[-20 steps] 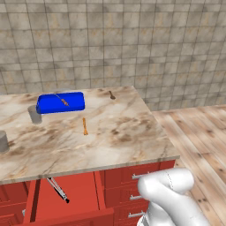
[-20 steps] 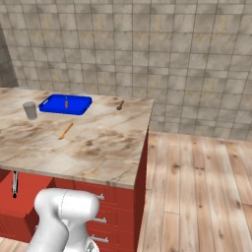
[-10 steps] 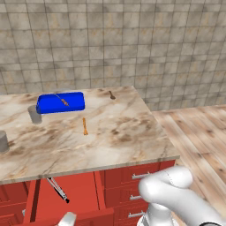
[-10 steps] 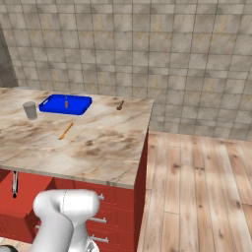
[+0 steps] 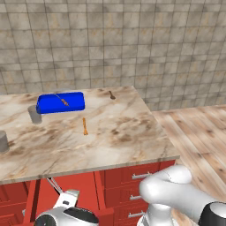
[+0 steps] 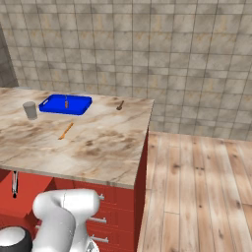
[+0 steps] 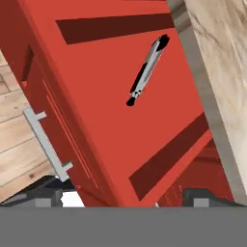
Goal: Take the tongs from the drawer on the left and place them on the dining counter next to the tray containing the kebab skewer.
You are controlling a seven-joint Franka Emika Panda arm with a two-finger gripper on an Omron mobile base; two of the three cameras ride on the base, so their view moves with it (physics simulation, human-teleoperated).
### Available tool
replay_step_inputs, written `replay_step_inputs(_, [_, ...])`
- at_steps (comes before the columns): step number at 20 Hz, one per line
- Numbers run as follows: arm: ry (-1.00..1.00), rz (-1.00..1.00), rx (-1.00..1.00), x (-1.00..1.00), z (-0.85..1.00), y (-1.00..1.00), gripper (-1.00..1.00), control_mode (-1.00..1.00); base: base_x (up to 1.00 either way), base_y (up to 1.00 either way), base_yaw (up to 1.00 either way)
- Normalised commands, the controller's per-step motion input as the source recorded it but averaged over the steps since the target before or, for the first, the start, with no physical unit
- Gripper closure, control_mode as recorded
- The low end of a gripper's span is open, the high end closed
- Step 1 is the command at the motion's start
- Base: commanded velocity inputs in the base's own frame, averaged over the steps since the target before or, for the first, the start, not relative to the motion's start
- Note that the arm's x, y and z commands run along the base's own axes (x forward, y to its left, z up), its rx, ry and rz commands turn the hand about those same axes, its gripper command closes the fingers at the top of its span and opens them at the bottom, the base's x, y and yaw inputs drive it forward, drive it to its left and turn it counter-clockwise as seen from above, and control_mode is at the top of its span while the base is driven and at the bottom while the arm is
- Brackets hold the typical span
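Slender silver-grey metal tongs with black end (image 7: pixel 146 71) lie alone on the floor of the open red drawer with silver bar handle (image 7: pixel 87 96), under the near left edge of the beige marble-look tabletop (image 5: pixel 110 132). Tool (image 7: pixel 123 197) above the drawer, fingers spread, holding nothing. Bright blue rectangular tray (image 5: pixel 61 102) with the kebab skewer (image 5: pixel 62 99) sits far left on the tabletop.

A small orange utensil (image 5: pixel 84 126) lies on the surface, near of centre. A grey cup (image 5: pixel 35 114) stands upright at the left. A brown wooden spoon (image 5: pixel 112 95) rests by the far edge. Wood plank floor (image 6: pixel 197 187) spreads right; a tiled wall (image 6: pixel 147 49) rises behind.
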Motion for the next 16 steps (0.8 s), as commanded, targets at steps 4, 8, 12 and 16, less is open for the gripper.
replay_step_inputs(4, [0.47,0.18,0.0,0.43,0.0,-0.01,-1.0,-1.0,0.0,0.0,0.0])
replay_step_inputs(8, [0.48,0.2,0.0,0.34,-0.07,0.0,-1.0,-1.0,0.0,0.0,0.0])
replay_step_inputs(12, [0.42,0.19,0.0,0.2,-0.29,0.0,-1.0,-1.0,0.0,0.0,0.0])
replay_step_inputs(16, [0.37,0.17,0.0,0.08,-0.3,0.01,-1.0,-1.0,0.0,0.0,0.0])
